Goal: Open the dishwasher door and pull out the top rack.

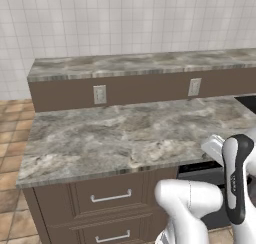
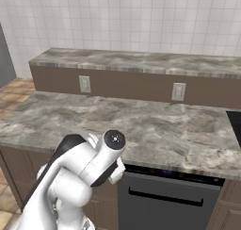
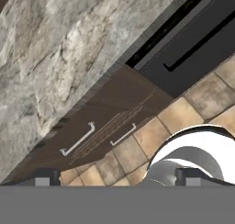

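Note:
The dishwasher door is a dark panel under the counter edge. It stands shut, with a black control strip along its top and a thin dark bar handle across it. In the hand view the dishwasher door runs slantwise at the upper right. In the left base view my arm covers much of the dishwasher door. The top rack is hidden behind the shut door. My gripper is open, its fingertips far apart with nothing between them. It hangs above the floor, in front of the cabinets and well short of the door.
A grey marble counter tops the cabinets. Behind it a raised ledge carries two wall outlets. Brown drawer fronts with silver handles stand left of the dishwasher. A black cooktop lies at the counter's right end. The floor is tan tile.

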Tool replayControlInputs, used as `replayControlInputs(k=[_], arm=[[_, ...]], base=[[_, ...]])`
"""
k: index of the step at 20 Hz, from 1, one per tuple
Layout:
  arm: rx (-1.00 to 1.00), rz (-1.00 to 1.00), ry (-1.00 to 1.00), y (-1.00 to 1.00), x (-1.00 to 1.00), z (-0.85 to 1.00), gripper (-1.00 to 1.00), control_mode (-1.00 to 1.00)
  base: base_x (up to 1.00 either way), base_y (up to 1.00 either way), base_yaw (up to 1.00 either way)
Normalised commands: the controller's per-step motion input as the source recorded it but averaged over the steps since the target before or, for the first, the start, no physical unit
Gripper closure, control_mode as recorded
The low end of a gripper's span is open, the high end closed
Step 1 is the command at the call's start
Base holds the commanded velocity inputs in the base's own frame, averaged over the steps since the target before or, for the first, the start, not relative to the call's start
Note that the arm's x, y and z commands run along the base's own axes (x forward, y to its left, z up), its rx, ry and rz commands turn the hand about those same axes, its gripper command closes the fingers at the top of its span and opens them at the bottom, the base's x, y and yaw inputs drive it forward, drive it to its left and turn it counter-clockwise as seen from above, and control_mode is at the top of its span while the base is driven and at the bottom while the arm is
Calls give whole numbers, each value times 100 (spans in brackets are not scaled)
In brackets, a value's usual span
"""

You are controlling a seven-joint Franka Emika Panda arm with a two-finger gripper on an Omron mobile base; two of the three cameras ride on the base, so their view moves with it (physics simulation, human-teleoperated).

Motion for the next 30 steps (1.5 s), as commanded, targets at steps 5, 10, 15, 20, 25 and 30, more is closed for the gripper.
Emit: replayControlInputs(k=[5,10,15,20,25,30], arm=[[0,-15,-5,-21,0,-44,-100,-100],[5,-18,-4,-47,-7,-59,-100,-100],[16,-12,-3,-75,-24,-65,-100,-100],[19,-6,-3,-59,-20,-74,-100,-100],[14,-4,-9,-56,-1,-71,-100,-100],[18,0,-15,-81,9,-54,-100,-100]], base=[[0,0,0],[0,0,0],[0,0,0],[0,0,0],[0,0,0],[0,0,0]])
